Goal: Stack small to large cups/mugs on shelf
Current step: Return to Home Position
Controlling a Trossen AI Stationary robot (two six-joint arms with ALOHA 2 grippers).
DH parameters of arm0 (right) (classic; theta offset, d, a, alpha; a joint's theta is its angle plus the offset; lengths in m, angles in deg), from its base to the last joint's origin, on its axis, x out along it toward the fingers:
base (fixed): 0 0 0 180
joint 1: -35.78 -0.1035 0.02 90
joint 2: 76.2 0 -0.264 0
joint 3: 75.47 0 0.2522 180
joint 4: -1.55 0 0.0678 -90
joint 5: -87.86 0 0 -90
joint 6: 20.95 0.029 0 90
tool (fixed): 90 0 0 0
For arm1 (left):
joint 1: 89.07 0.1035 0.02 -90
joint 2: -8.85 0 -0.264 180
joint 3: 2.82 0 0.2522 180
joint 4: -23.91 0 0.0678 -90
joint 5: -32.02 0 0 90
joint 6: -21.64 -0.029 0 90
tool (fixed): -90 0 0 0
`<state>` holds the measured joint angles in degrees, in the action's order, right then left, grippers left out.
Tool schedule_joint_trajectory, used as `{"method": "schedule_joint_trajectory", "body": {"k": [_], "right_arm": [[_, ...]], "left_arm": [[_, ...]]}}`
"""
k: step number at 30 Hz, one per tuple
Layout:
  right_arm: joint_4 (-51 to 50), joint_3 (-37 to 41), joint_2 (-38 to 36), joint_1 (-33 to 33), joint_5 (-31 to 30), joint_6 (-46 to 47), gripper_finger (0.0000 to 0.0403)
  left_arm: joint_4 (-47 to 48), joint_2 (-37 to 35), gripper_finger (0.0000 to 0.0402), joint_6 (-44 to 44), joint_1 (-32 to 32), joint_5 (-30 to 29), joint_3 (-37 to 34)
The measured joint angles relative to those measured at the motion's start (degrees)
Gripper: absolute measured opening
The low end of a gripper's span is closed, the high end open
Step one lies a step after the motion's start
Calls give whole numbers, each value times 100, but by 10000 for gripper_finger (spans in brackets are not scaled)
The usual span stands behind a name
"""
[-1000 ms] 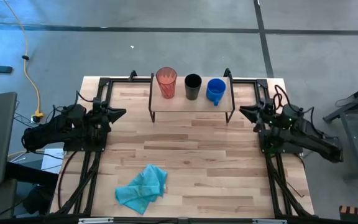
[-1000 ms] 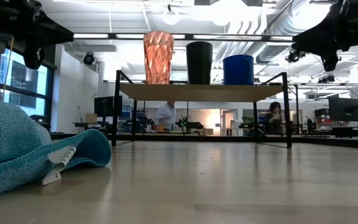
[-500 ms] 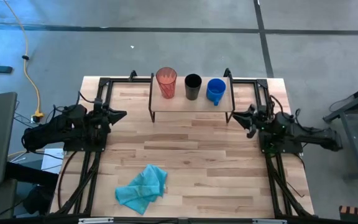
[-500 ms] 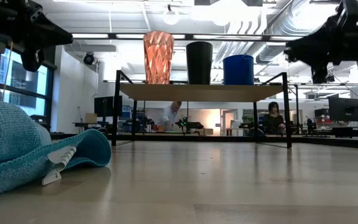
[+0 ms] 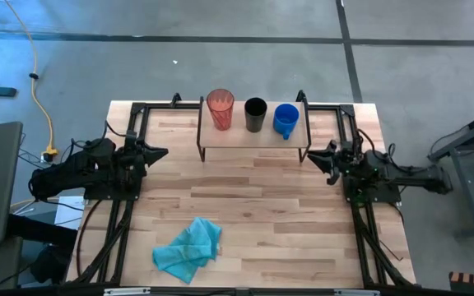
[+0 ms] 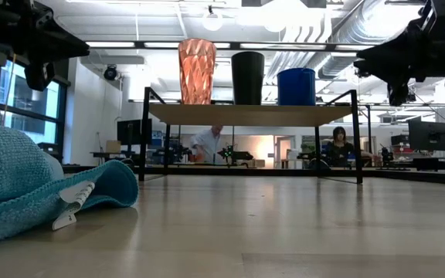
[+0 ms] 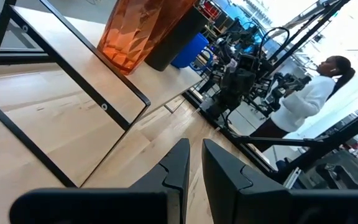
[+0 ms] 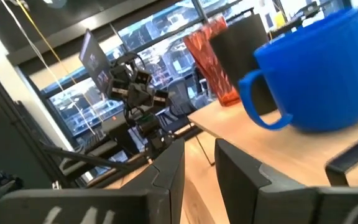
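Observation:
Three vessels stand upright in a row on the shelf (image 5: 253, 141), a low rack with a wooden board and black legs near the table's far edge: the red-orange tumbler (image 5: 220, 108) at its left, the black cup (image 5: 255, 114) in the middle, the blue mug (image 5: 285, 120) at its right. The low view shows the tumbler (image 6: 197, 71), black cup (image 6: 247, 77) and mug (image 6: 296, 86) on the board (image 6: 249, 114). My left gripper (image 5: 161, 151) hovers left of the shelf, shut. My right gripper (image 5: 311, 156) hovers at the shelf's right end, near the mug (image 8: 322, 74), its fingers a narrow gap apart.
A crumpled teal cloth (image 5: 189, 249) lies near the table's near edge, left of centre, and fills the low view's left (image 6: 22, 185). Bare tabletop spreads between the arms and in front of the shelf. People show in the room beyond (image 6: 207, 143) (image 7: 303, 99).
My right gripper has swung toward the table's left and slightly toward its near edge, coming up to the shelf's right end, and its arm has turned to lie more level across the table. The cups and my left arm have stayed still.

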<state>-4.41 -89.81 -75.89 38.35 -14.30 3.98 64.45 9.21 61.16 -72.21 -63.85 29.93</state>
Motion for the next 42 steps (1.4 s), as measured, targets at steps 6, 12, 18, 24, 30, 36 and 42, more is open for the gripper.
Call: {"method": "schedule_joint_trajectory", "body": {"k": [6, 12, 18, 24, 30, 36, 42], "right_arm": [[69, 1, 2, -292, -423, -262, 80], [-254, 2, 2, -346, -391, -248, 80], [-489, -2, 0, -346, -351, -142, 80], [-503, -4, 0, -344, -350, -142, 80], [-513, -7, 0, -344, -350, -339, 80], [-519, -9, 0, -344, -350, -252, 80], [-521, -9, 0, -342, -350, -347, 80]], "left_arm": [[84, 0, 33, 0, 0, -62, 0], [92, 0, 33, -8, 0, -42, 0], [258, 0, 33, 258, 0, -647, 0], [552, 0, 33, 450, 0, -518, 0], [997, 2, 33, 1354, -1, -144, 0], [600, 4, 33, 1108, 0, -93, 0], [-997, 8, 33, -1073, -2, 716, -22]]}}
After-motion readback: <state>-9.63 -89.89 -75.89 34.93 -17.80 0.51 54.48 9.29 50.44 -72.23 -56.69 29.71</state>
